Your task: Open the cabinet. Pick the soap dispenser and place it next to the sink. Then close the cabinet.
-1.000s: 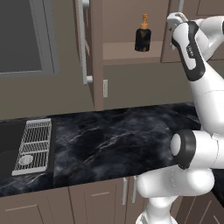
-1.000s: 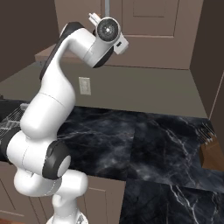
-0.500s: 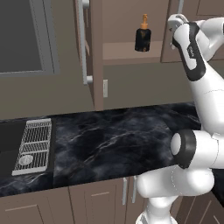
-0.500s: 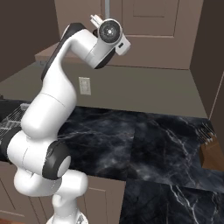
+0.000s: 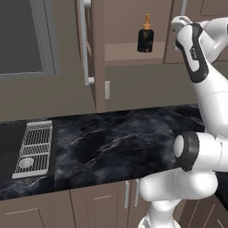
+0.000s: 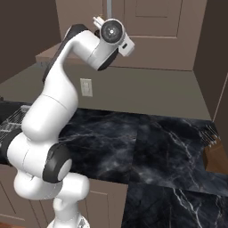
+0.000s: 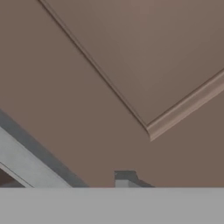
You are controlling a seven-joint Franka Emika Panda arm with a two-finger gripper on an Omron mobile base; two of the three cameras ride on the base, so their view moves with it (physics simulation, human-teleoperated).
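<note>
Inside the cabinet (image 5: 133,60), on its inner shelf, the soap dispenser (image 5: 145,39) is standing upright, its orange pump pointing straight up and its long axis running vertically. The left door (image 5: 99,53) is hanging open, edge-on to the left base camera, so the bottle is showing plainly in the gap. Just to the right of the soap dispenser, and at about the same height, the hand (image 5: 176,23) is hovering against the right door (image 6: 178,40), close to that door's long silver handle (image 6: 108,8). In the hand view the recessed panel is sitting very near the camera and the handle (image 7: 26,162) is crossing the lower left corner. Whether the fingers are clenched on the bar or loose beside it, I cannot tell. Judging from this, the bottle is lying sideways from the hand, toward the open left door, so reaching it is likely calling for a shift leftward. The sink (image 5: 9,147) is lying well below and left of the soap dispenser, set into the dark tabletop (image 5: 124,142).
</note>
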